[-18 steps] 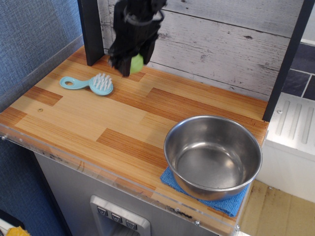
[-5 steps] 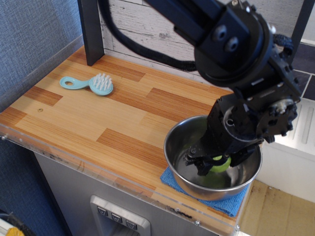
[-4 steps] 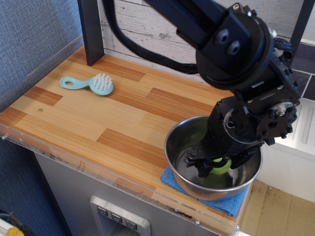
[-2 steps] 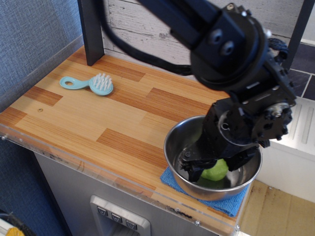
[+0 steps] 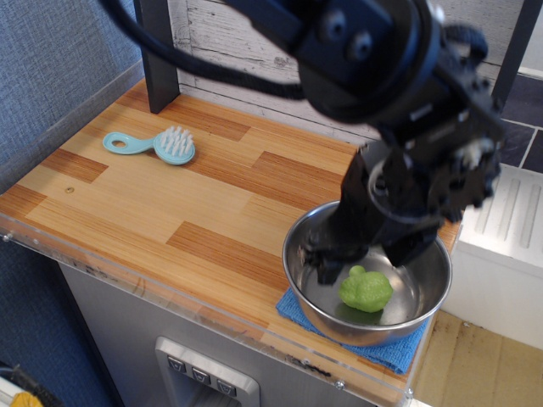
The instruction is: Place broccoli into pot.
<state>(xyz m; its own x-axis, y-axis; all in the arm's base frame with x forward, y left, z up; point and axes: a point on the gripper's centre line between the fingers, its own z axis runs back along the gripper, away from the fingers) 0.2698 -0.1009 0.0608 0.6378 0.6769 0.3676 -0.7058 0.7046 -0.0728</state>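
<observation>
**Broccoli lay in pot, gripper above it**

The broccoli point(image 5: 366, 289) sat loose on the floor of the pot point(image 5: 316, 230), towards its front. The gripper point(image 5: 363, 257) hung just over it w/ fingers spread, not touching it, gripping nothing. The black arm point(image 5: 382, 76) filled the upper right & hid the pot's back rim. The pot stood on a blue cloth point(image 5: 392, 351) at the front right corner of the wood counter point(image 5: 153, 203). A light-blue brush point(image 5: 156, 144) lay well apart at the back left, near a dark post point(image 5: 156, 51).
</observation>
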